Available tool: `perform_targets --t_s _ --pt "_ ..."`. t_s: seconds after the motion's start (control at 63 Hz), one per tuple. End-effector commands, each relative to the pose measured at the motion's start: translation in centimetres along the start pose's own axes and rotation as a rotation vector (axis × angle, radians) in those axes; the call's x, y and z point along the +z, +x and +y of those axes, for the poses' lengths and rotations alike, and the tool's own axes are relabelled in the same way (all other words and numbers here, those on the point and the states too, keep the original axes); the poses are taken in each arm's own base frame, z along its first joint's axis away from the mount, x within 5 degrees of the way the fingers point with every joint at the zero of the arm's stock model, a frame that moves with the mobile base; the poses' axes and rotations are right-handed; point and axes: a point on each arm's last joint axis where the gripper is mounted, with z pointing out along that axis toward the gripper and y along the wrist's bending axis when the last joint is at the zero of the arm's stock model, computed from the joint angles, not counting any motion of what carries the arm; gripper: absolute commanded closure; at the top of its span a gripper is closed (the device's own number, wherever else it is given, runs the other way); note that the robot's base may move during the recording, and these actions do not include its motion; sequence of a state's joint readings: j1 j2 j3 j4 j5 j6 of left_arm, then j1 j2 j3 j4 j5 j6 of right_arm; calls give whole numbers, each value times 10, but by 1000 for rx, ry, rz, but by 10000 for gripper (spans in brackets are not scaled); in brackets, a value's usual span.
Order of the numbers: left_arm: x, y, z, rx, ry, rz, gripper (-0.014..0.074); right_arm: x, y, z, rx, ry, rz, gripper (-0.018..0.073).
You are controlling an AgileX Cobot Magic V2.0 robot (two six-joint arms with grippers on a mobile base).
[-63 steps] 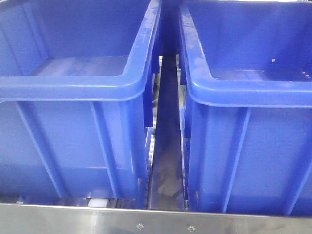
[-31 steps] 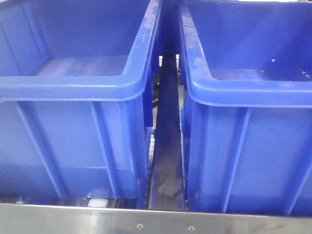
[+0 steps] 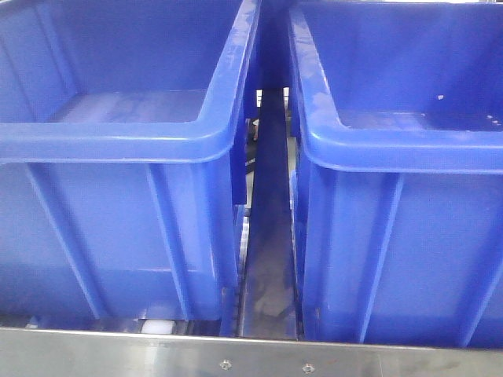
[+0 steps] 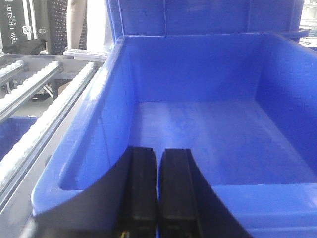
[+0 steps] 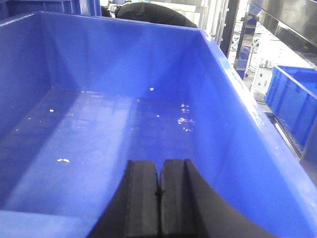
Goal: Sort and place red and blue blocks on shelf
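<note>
Front view: two large blue bins sit side by side on the shelf [image 3: 251, 357], whose steel front lip with two screws runs along the bottom edge. Taking the left bin [image 3: 118, 141] as landmark, the right bin [image 3: 393, 149] stands just beside it, apart by a narrow gap. In that gap a grey rail of the shelf runs back between the bins. One white roller [image 3: 157, 326] shows under the left bin's front lower edge, just above the lip.

Left wrist view: left pincer [image 4: 158, 198] is clenched — its two black pads pressed together with only a thin seam between them, nothing held. It sits at the near rim of a blue bin [image 4: 119, 99], pointing over the rim into it. The floor of that bin is bare blue plastic. Beside this bin, on its left, rails of white rollers [image 4: 54, 104] run back.

Right wrist view: right pincer [image 5: 158, 198] is likewise clenched, pads meeting, holding nothing. It sits at the near rim of another blue bin [image 5: 228, 99], pointing over the rim into it. Small white flecks [image 5: 184, 120] lie scattered on the floor ahead of it.

Red and blue blocks — not visible in any view; position cannot be told.
</note>
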State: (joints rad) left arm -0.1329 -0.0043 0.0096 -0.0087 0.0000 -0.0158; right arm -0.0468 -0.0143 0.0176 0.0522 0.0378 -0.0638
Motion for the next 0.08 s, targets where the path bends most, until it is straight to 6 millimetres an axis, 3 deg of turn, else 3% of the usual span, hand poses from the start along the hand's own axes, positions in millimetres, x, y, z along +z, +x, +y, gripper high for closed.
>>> perform_targets --t_s 0.0,0.064 --pt "-1 -1 0 1 1 -85 471 -2 -7 0 -7 1 -63 511" --pt "-1 -1 0 1 1 -85 471 -2 -7 0 -7 1 -63 511"
